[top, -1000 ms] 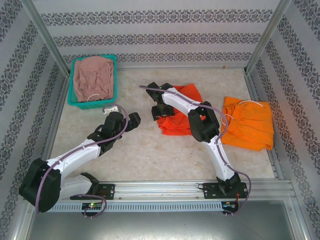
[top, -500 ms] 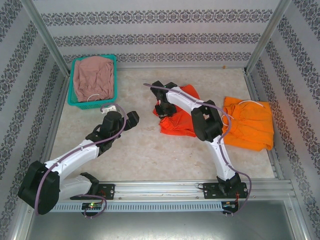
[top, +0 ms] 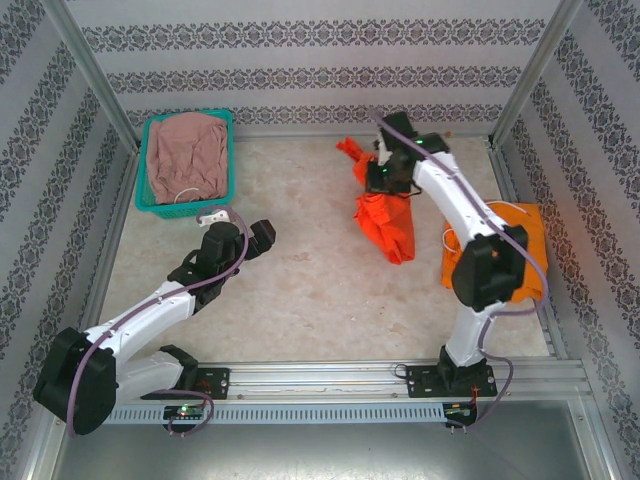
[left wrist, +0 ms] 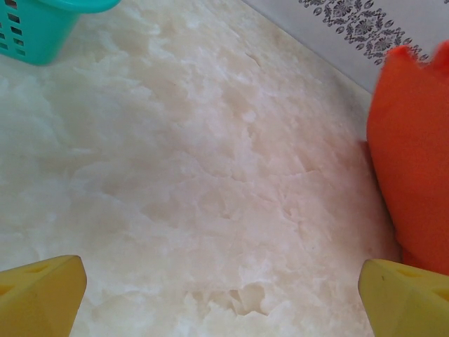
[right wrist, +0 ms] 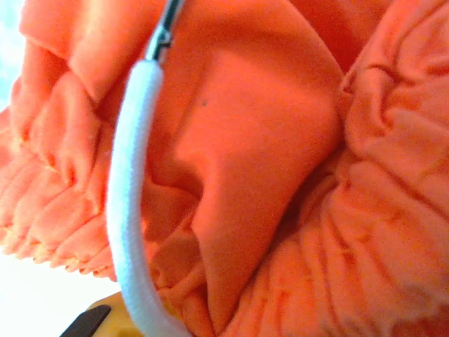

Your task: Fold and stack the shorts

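Counting three shorts: red-orange (top: 385,220), yellow-orange (top: 530,240), pink (top: 187,155); one basket (top: 232,150).

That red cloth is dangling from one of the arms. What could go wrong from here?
The red-orange shorts hang bunched from the right hand, pinched by one bit of cloth, so they might slip free. Bunched like that, they could also land crumpled rather than flat for folding. The white drawstring runs right by the hand and may snag.

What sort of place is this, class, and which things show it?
Probably a robot test cell: patterned wall panels in a metal frame box in the tabletop, and the left arm and right arm are bolted to a rail at its near edge.
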